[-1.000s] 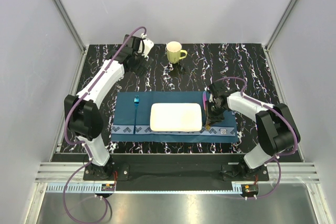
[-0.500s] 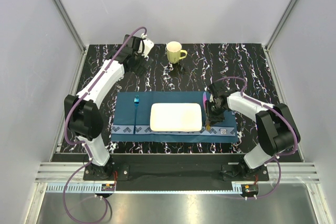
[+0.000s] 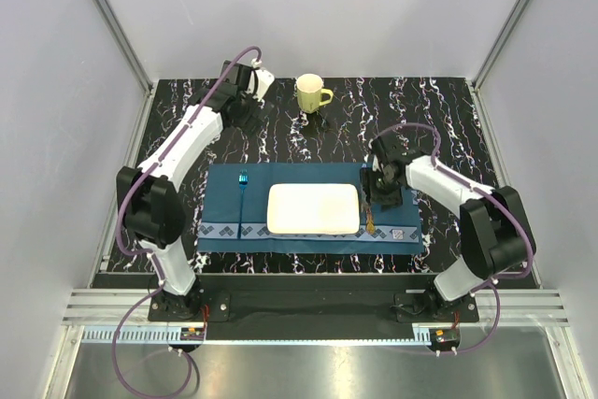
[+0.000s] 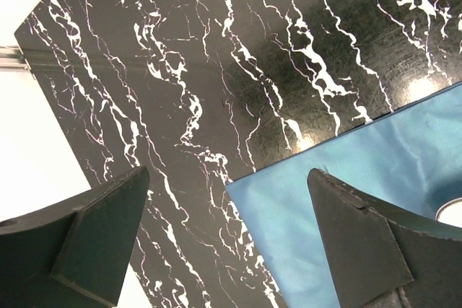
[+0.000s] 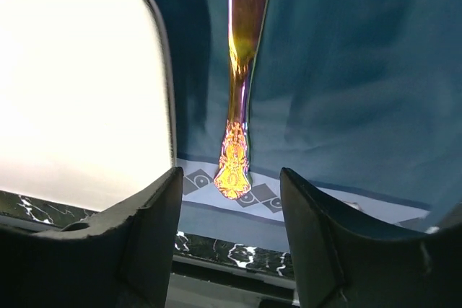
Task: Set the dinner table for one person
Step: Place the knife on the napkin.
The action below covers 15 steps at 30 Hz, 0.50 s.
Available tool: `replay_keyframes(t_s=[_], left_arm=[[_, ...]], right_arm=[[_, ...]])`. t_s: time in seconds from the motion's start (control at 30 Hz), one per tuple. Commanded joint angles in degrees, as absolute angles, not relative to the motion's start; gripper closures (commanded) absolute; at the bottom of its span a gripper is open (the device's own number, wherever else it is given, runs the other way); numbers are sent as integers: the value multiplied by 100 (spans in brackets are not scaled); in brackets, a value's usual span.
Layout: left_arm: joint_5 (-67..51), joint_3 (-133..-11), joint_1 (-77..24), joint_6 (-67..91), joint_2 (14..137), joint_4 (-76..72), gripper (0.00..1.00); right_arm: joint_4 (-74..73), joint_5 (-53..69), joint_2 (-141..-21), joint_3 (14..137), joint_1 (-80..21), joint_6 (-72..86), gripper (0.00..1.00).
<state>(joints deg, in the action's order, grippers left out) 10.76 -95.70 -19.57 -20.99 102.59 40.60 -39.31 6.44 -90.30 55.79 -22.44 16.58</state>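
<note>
Only the right wrist view shows the right tool (image 5: 229,172) spread and gripping nothing. Its fingers flank an iridescent utensil (image 5: 240,91) lying flat on the blue placemat (image 5: 346,91) beside the white plate (image 5: 79,84), handle toward the near edge. From above, the table (image 3: 448,119) runs long left to right, with bare marble beyond the placemat. Far back, the left tool (image 4: 227,174) hangs spread and empty near the mug (image 3: 311,92).
</note>
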Motion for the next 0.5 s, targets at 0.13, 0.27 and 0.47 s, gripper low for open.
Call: replay_keyframes(t_s=[0.13,0.27,0.47], left_arm=[[967,-10089,-1960,-1899,10389,3902,1],[1010,-10292,-1960,-1881,10354,3876,1],[1256,-10196,-1960,-2170,9924,3692,1]], right_arm=[[-3999,-140,-8323,7425,-2206,81,33],[-3219,-690,-8709,8585,-2197,-1782,16],[-4166,-1032,-11504,13122,-1557,-1540,0]])
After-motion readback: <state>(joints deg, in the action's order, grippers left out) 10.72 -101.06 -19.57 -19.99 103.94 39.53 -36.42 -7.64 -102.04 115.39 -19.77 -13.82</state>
